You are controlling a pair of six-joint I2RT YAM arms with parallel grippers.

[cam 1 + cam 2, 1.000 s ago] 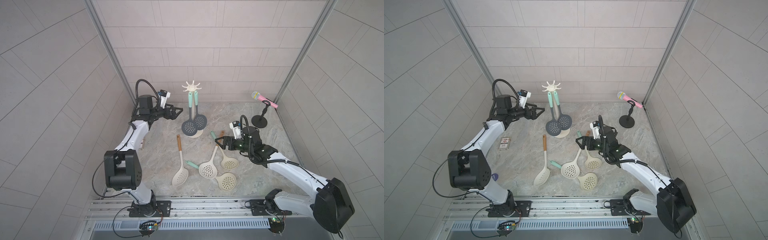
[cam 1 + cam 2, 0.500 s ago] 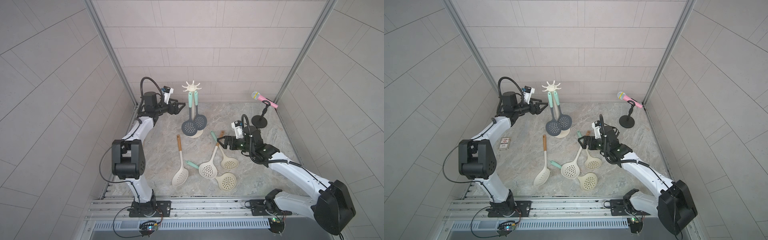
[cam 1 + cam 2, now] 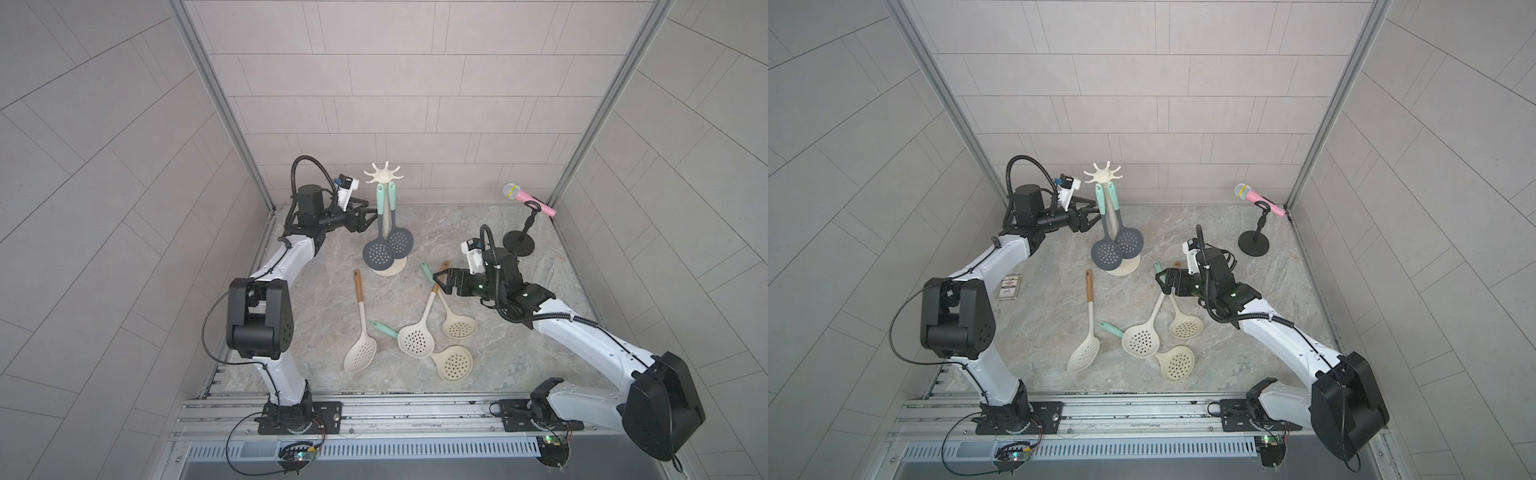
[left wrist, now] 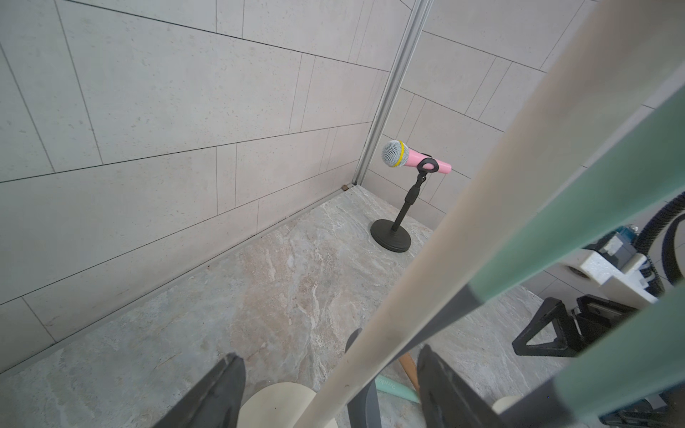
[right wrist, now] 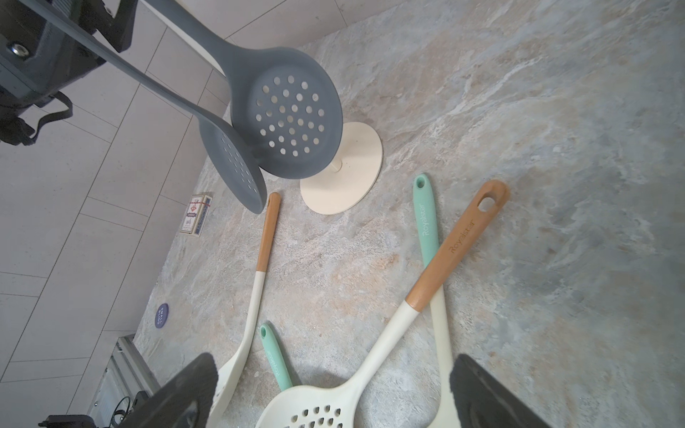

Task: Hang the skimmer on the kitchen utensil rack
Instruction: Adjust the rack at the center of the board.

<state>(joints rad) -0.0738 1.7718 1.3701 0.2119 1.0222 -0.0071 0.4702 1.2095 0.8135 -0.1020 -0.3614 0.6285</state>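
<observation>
The cream kitchen utensil rack (image 3: 382, 178) stands at the back of the table, with two grey skimmers (image 3: 379, 253) hanging from its hooks by mint handles (image 4: 578, 222). My left gripper (image 3: 372, 216) is open, level with those handles. In the left wrist view its fingers stand just short of the rack pole (image 4: 444, 237). Several cream skimmers (image 3: 417, 341) lie on the table. My right gripper (image 3: 438, 283) hangs open just above the crossed wooden handle (image 5: 444, 259) and mint handle (image 5: 426, 222), holding nothing.
A pink microphone (image 3: 528, 196) on a short black stand (image 3: 518, 245) stands at the back right. A small card box (image 3: 1009, 287) lies by the left wall. One cream skimmer with a wooden handle (image 3: 360, 328) lies apart, left of the pile.
My left gripper has swung right to the rack, so its fingertips are now just short of the pole, and its jaws have narrowed a little. The right gripper has barely moved.
</observation>
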